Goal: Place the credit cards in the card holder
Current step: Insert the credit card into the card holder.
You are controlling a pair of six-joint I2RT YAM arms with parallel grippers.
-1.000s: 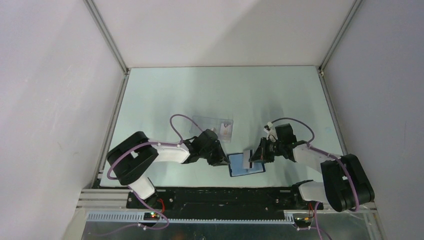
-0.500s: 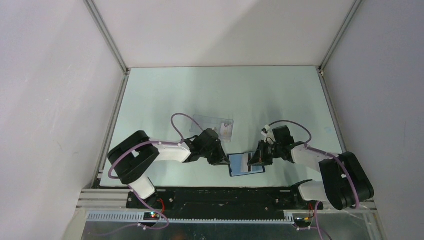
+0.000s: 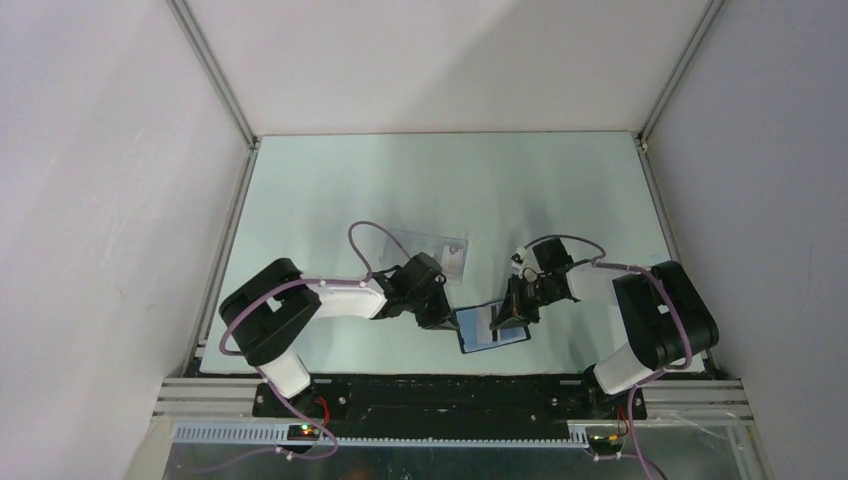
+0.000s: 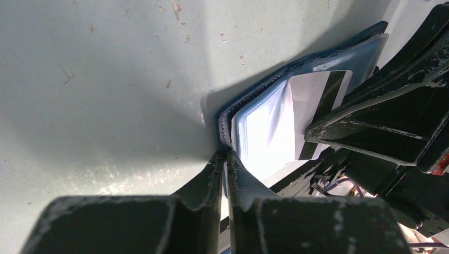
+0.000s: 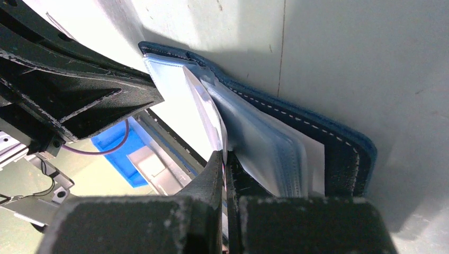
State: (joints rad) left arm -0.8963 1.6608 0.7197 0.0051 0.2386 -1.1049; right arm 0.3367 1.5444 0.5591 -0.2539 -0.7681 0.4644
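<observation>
The card holder (image 3: 482, 336) lies open near the table's front edge, dark navy outside with clear inner sleeves (image 4: 265, 132). My left gripper (image 3: 444, 318) is shut on its left edge, pinching the navy cover (image 4: 225, 154). My right gripper (image 3: 508, 314) is shut on a white credit card (image 4: 317, 95) with a black stripe. That card (image 5: 209, 114) stands tilted, its edge among the sleeves of the card holder (image 5: 323, 135). A clear plastic piece lies flat on the table behind the left gripper; it bears a small mark (image 3: 455, 258).
White enclosure walls with metal frame posts (image 3: 215, 75) stand on the left, back and right. A black rail (image 3: 430, 385) runs along the table's near edge, just in front of the card holder. The left gripper's fingers (image 5: 79, 87) show close by in the right wrist view.
My right arm has swung in to the left, carrying the striped card further over the card holder. My left gripper has closed tighter on the holder's edge.
</observation>
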